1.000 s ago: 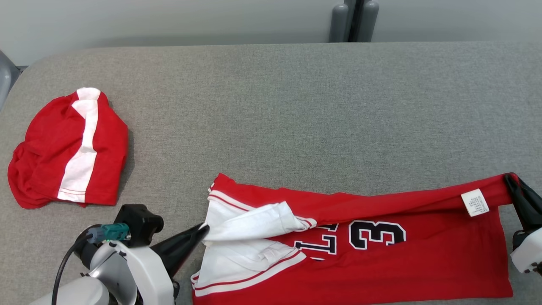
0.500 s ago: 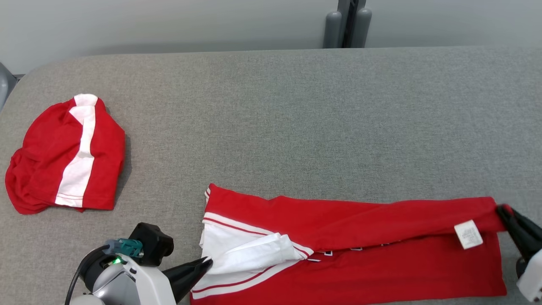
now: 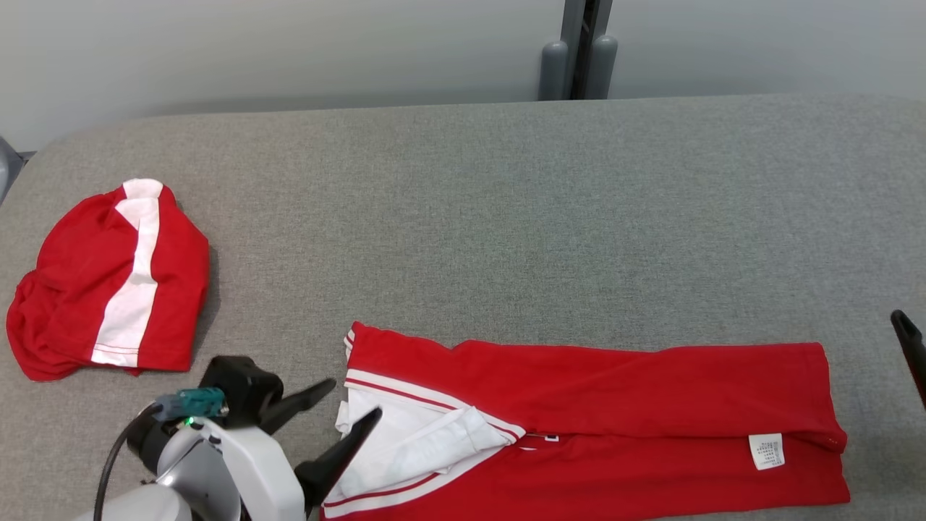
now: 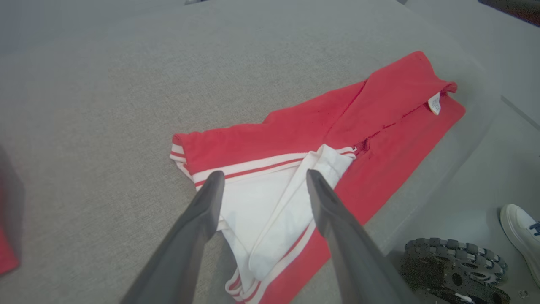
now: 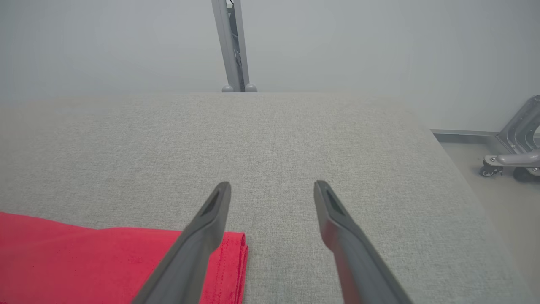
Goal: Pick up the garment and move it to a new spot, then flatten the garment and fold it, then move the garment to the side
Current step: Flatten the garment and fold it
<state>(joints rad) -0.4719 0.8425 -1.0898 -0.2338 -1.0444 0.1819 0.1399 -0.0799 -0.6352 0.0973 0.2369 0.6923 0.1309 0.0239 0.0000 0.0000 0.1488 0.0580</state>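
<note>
Red jersey lies folded lengthwise on grey table.
Both spread, empty: left gripper at its white end, right gripper at the other.

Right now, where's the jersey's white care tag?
Head view, lower right: the white care tag lies on the folded red jersey, at the edge of its top layer near its right end, opposite the white sleeve.

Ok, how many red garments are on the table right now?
2: one bunched garment at the table's left, and the folded jersey along its near edge.
</note>
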